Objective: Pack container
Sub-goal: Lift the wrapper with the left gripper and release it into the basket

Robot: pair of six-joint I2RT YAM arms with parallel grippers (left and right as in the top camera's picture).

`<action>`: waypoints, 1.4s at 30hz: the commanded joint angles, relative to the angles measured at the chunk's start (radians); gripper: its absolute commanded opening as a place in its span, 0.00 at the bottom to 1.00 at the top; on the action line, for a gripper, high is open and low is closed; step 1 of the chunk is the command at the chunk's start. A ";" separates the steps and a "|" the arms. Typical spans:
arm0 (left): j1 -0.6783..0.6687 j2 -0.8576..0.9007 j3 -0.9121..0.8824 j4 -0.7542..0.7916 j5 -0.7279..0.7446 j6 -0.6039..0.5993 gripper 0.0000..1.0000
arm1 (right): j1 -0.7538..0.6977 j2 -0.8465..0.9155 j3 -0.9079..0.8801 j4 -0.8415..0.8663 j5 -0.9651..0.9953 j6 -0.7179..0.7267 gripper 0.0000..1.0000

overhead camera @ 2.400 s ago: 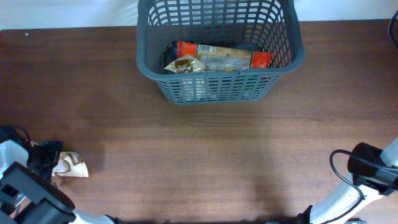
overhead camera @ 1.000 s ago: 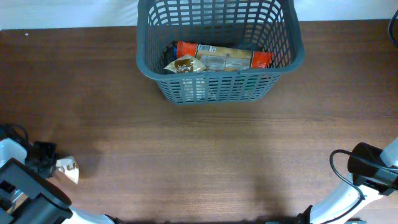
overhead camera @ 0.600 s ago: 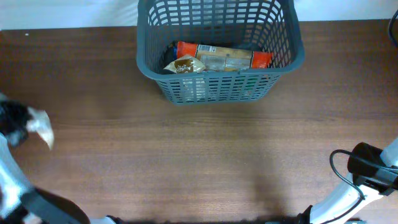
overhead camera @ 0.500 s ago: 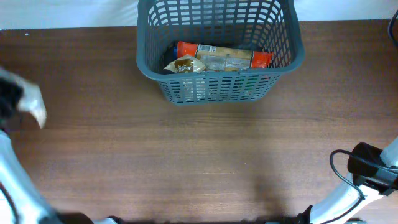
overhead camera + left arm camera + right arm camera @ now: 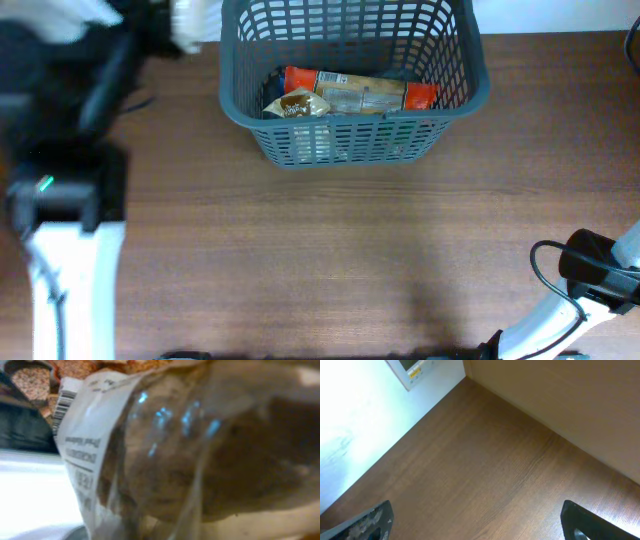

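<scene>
The container (image 5: 352,120), a large dark grey plastic basket with slotted walls, stands at the far middle of the brown wooden table (image 5: 330,250). Inside lie a long orange-ended packet (image 5: 360,92) and a small brown-and-white pouch (image 5: 295,104). The blurred left gripper (image 5: 172,22), by its left rim, clamps a clear crinkly packet (image 5: 200,460) of brown bits. The right gripper (image 5: 480,522) has its fingers wide apart.

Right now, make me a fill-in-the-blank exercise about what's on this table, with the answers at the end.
1. The container is dark ____ plastic with slotted walls.
2. The long packet lying inside it has ____ ends.
3. The clear packet held by the left end effector bears a printed ____ on its white label.
4. The right end effector is ____, with only bare table beneath it.
Missing words: grey; orange; barcode; open.
</scene>
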 commanded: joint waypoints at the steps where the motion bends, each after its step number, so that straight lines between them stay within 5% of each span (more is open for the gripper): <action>1: -0.092 0.145 -0.011 0.037 -0.038 -0.012 0.02 | -0.001 -0.005 -0.002 0.003 0.005 0.001 0.99; 8: -0.251 0.380 -0.011 0.180 -0.047 -0.048 0.02 | -0.001 -0.005 -0.002 0.003 0.005 0.001 0.99; 19: -0.285 0.556 -0.011 0.061 -0.072 -0.047 0.02 | -0.001 -0.005 -0.002 0.003 0.005 0.002 0.99; 22: -0.285 0.569 -0.011 0.023 -0.075 -0.047 0.25 | -0.001 -0.005 -0.002 0.003 0.005 0.002 0.99; 27: -0.278 0.570 0.004 0.018 -0.071 -0.047 0.96 | -0.001 -0.005 -0.002 0.003 0.005 0.001 0.99; 37: -0.178 0.489 0.163 -0.043 0.095 -0.039 0.99 | -0.001 -0.005 -0.002 0.003 0.005 0.001 0.99; 42: -0.105 0.298 0.198 -0.267 0.092 0.160 0.99 | -0.001 -0.005 -0.002 0.003 0.005 0.002 0.99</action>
